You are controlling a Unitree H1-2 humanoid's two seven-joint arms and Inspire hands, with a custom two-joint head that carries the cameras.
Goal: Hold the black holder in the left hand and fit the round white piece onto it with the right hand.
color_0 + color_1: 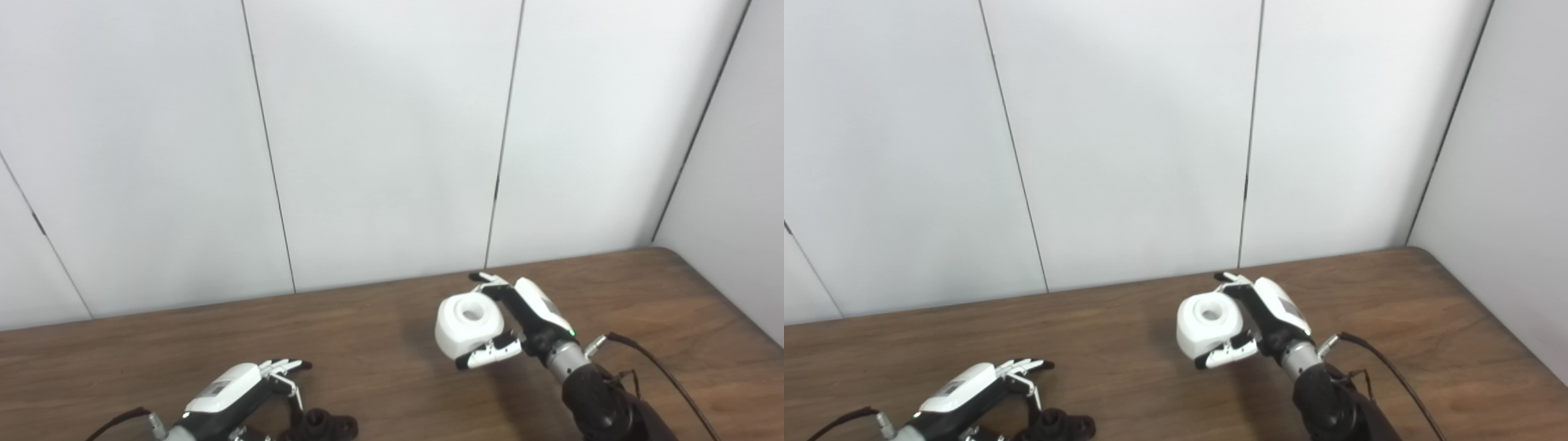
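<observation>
The round white piece (468, 324), with a hole in its top face, is held above the table in my right hand (520, 324), which is shut on it between fingers and thumb. The black holder (321, 425) is held in my left hand at the bottom edge of the view, partly cut off. My left hand (245, 386) rests just left of and above the holder with some of its fingers stretched out and apart. Its thumb and other fingers grip the holder.
The brown wooden table (380, 355) runs back to a white panelled wall (380, 141). The table's rounded far right corner (664, 251) meets a side wall. A black cable (667, 376) trails from the right wrist.
</observation>
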